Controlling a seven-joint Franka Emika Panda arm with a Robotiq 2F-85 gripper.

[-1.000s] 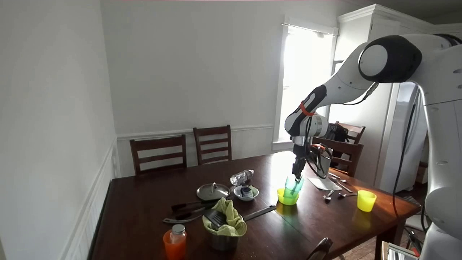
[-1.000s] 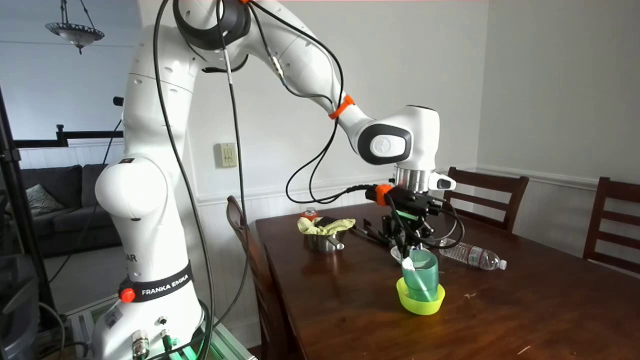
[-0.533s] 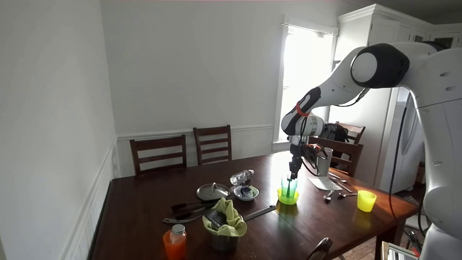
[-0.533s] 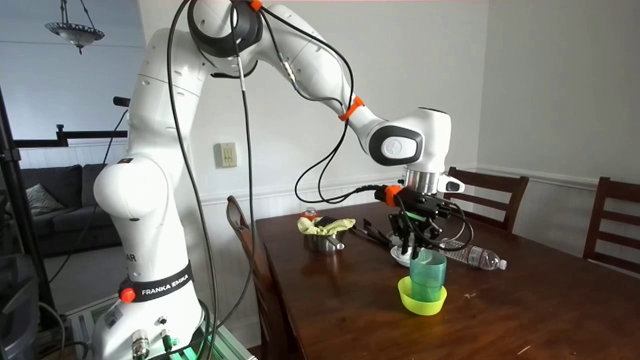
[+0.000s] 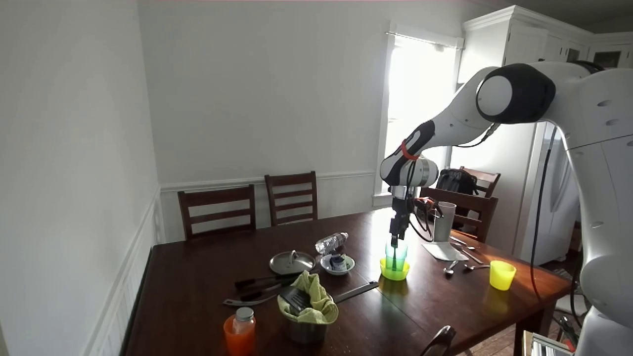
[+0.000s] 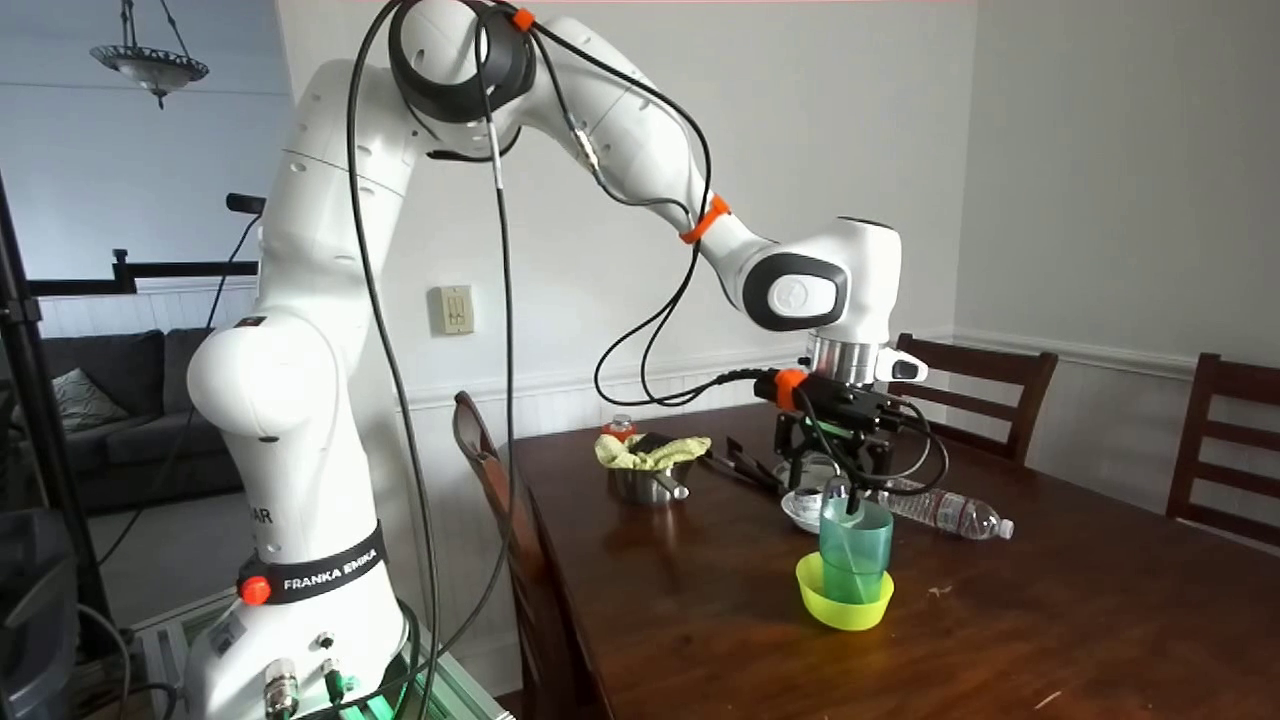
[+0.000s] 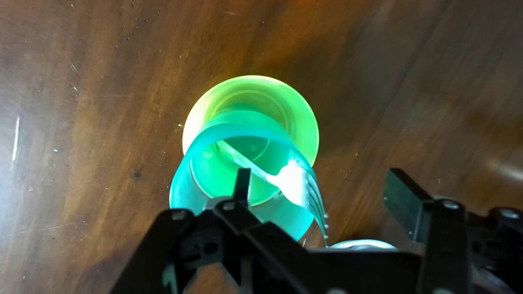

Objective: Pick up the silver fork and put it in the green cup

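The green cup, a teal-green tumbler, stands inside a low yellow-green bowl on the table. In it rests the silver fork, handle down, its tines leaning out past the cup's rim. My gripper is just above the cup with its jaws wide apart. The fork's head lies between the fingers in the wrist view, with a gap to each side. In both exterior views the gripper hovers directly over the cup's mouth.
Nearby in an exterior view are a white bowl, a water bottle and a pan lid. Spoons and a yellow cup lie to one side. A cloth-lined pot and an orange cup stand at the front.
A second ago the gripper was shut on the fork at the cup, which was tilted. It has shifted a little and opened, letting go of the fork; the cup is now upright.
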